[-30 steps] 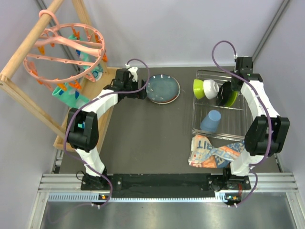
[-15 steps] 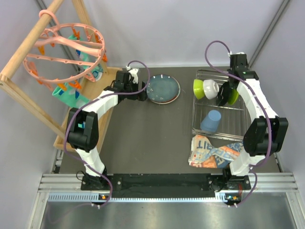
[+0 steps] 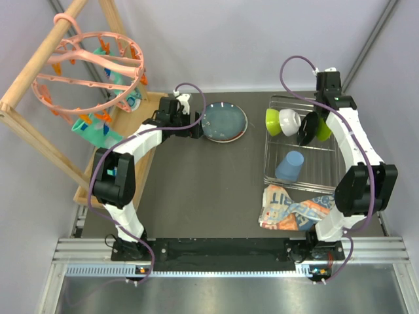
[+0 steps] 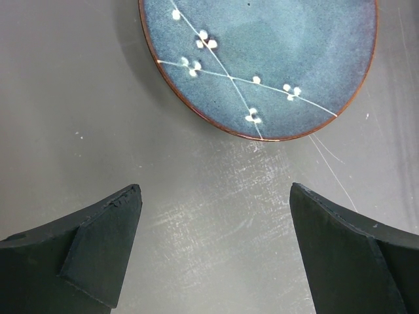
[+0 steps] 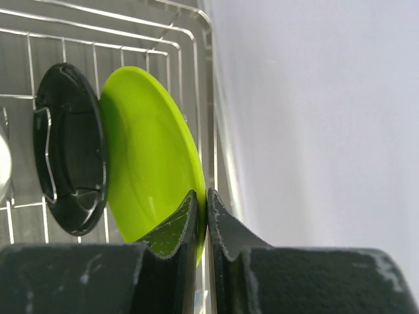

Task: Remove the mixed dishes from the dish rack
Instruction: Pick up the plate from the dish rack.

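Observation:
The silver wire dish rack (image 3: 275, 171) stands at the right of the table. It holds a lime-green cup (image 3: 272, 122), a small white bowl (image 3: 289, 121), a black dish (image 3: 307, 129), a lime-green plate (image 3: 321, 131) on edge, and a light blue cup (image 3: 289, 165). My right gripper (image 5: 207, 204) is shut on the rim of the lime-green plate (image 5: 150, 170), beside the black dish (image 5: 69, 147). The dark teal plate with a brown rim (image 3: 223, 122) lies flat on the table. My left gripper (image 4: 216, 222) is open and empty just short of that plate (image 4: 262, 59).
A printed orange-blue-white packet (image 3: 293, 208) lies in front of the rack. A wooden frame with a pink ring of clips (image 3: 85, 72) stands at the far left. The right wall (image 5: 327, 118) is close beside the rack.
My right gripper has shifted slightly toward the back with the lime-green plate. The left arm has barely moved.

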{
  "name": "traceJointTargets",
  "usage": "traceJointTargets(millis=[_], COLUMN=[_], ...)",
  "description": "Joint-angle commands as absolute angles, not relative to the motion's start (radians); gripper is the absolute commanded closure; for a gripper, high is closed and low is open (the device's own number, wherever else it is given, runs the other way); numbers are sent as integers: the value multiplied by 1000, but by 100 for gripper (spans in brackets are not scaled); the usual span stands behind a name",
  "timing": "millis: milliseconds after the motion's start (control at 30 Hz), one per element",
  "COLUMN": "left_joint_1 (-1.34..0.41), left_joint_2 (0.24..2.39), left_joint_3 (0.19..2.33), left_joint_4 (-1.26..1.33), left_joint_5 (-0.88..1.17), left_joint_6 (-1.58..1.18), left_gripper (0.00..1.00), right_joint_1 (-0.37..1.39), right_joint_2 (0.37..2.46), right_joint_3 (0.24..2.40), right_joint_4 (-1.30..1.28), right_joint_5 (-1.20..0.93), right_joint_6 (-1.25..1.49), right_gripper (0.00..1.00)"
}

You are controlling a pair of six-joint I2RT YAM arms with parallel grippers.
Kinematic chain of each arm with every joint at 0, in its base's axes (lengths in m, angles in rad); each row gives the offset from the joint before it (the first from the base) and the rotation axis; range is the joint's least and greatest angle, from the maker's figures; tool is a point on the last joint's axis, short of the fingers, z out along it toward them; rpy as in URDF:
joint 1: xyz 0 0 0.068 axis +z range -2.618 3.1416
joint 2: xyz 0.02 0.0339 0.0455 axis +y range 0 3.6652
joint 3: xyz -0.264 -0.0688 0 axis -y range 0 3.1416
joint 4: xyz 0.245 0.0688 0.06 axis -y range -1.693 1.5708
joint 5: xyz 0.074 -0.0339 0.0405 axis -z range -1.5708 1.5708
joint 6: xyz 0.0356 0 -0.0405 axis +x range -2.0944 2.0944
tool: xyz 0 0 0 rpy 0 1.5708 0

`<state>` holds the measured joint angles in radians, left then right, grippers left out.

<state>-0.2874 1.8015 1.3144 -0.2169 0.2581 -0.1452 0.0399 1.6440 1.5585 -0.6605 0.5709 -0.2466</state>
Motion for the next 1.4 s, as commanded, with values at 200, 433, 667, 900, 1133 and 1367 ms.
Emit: traceJointTargets(millis=[200, 433, 667, 900, 1133, 1367], left_joint_1=[-281, -282, -282, -281, -282, -284], left_joint_2=[1756, 1759, 1764, 1769, 1730, 1667], left_joint_3=[1316, 1319, 1328, 1328, 1324, 1348], left_joint_4=[-164, -166, -169, -166, -129, -58], left_joint_5=[284, 290, 293, 299, 425, 728], left_joint_6=[-161, -164, -166, -166, -132, -106], left_gripper=[2, 2, 2, 2, 3, 4], right_joint_1=[60, 60, 61, 60, 61, 64], right_joint_2=[1548, 1528, 1508, 1491, 1447, 1370], right_joint_3=[1634, 1637, 1658, 1689, 1767, 1783], right_joint_4=[-647, -658, -660, -672, -773, -822], right_joint_5=[637, 637, 657, 666, 439, 68], right_joint_6=[-308, -322, -350, -371, -287, -229], right_gripper=[100, 100, 100, 100, 100, 100])
